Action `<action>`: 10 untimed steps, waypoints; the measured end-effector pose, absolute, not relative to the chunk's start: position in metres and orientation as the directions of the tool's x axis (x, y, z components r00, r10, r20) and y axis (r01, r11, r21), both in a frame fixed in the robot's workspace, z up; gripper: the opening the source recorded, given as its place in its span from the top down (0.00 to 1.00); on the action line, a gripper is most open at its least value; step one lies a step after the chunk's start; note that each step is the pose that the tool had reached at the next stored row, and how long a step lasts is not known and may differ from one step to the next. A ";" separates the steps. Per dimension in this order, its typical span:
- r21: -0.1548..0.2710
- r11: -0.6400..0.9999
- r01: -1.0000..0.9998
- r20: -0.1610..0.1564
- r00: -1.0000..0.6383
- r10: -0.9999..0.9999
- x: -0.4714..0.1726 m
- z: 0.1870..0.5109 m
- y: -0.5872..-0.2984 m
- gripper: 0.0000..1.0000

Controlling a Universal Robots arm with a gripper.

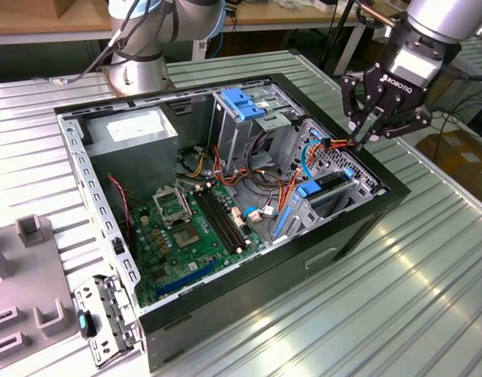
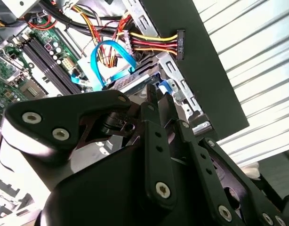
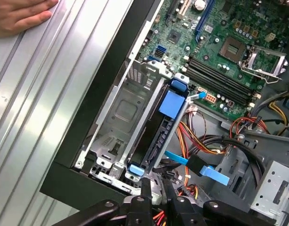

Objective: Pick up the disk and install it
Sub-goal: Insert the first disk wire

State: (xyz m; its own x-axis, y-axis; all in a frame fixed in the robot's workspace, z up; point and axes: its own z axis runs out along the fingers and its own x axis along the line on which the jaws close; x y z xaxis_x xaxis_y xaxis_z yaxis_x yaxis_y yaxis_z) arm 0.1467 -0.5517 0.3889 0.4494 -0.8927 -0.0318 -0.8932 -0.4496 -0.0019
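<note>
Gripper hangs over the drive bay at the exterior view's right side of the open PC case. Fingers are drawn narrow, nearly tip to tip, w/ nothing visibly between them; both wrist views show the same narrow pinch. The disk isn't in the tool: it stands on edge inside the metal bay frame, just below the fingertips, w/ a blue rail tab on the end toward the motherboard and a smaller blue clip on the end nearest the gripper. In the exterior view it reads as a dark slab between blue tabs, right by the case wall. Can't tell if it's fully seated or just dropped into the slot. Handling, as a judgement: rigid metal body, fairly heavy for its size, smooth faces so prob. slippery under hard pads, and shock-sensitive, so no knocks. Best hold is across the two flat faces near the exposed upper edge, or on the plastic rails; keep off the connector end. Blue SATA lead and orange/yellow power wires crowd the bay, apt to snag. A person's hand rests on the ribbed table, well apart from the bay.
</note>
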 end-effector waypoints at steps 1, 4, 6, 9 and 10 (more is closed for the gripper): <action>-0.002 -0.455 -0.890 -0.032 0.455 -0.890 0.148 0.389 -0.551 0.76; -0.002 -0.467 -0.884 -0.032 0.467 -0.884 0.151 0.389 -0.550 0.76; -0.002 -0.479 -0.878 -0.032 0.478 -0.878 0.153 0.389 -0.549 0.76; -0.002 -0.492 -0.871 -0.032 0.492 -0.870 0.155 0.389 -0.547 0.76; -0.002 -0.500 -0.866 -0.032 0.500 -0.865 0.156 0.389 -0.547 0.76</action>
